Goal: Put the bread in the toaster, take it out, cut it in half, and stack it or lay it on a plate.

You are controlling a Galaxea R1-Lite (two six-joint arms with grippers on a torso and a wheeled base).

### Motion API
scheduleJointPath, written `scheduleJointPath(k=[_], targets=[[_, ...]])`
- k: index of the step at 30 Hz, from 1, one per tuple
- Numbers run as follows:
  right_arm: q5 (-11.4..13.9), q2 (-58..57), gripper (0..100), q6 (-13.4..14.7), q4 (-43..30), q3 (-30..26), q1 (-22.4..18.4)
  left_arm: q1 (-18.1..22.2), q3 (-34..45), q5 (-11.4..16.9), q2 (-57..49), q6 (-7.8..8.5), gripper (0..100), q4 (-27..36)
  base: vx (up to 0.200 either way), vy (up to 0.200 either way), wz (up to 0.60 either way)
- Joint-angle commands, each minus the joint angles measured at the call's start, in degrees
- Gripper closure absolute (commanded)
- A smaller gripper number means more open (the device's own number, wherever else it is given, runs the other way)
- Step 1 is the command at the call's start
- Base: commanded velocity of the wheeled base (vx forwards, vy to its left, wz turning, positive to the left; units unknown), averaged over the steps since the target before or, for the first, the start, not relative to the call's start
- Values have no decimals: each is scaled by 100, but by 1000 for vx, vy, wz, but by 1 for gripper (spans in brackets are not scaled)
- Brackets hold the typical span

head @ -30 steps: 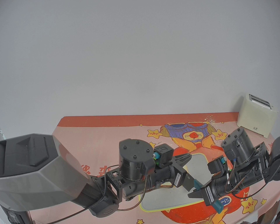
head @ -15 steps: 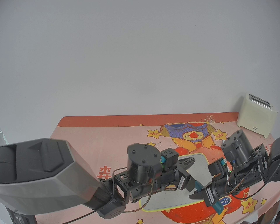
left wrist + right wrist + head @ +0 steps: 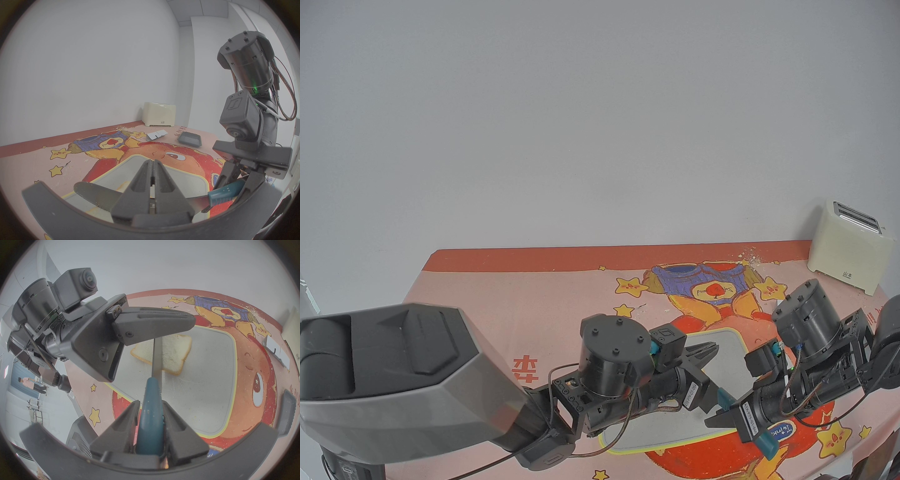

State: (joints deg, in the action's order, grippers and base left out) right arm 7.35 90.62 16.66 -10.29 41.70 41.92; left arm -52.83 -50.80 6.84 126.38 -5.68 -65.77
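We are watching right fingers [image 3: 129, 421] clamping knife [image 3: 157, 358] by teal handle, blade crossing bread [image 3: 172, 354] on cutting board [image 3: 209, 387]; left fingers [image 3: 161, 178] pressing together, empty.

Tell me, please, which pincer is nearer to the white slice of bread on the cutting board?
Left. The left pincer hangs over the white bread slice; the right pincer sits farther back, gripping the teal-handled knife whose blade reaches over the slice.

Head camera high, facing down; wrist cameras close over the shared cutting board [image 3: 733, 359] (facing each other).
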Motion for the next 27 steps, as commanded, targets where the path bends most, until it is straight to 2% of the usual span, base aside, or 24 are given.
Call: scheduleJointPath(k=[1, 27], targets=[[-6, 8, 100, -5, 1, -22, 0, 1, -9, 2, 36, -3, 100, 20, 0, 0, 0], [-6, 113, 100, -23, 1, -22, -18, 1, 52, 2, 133, -3, 100, -120, 0, 0, 0]])
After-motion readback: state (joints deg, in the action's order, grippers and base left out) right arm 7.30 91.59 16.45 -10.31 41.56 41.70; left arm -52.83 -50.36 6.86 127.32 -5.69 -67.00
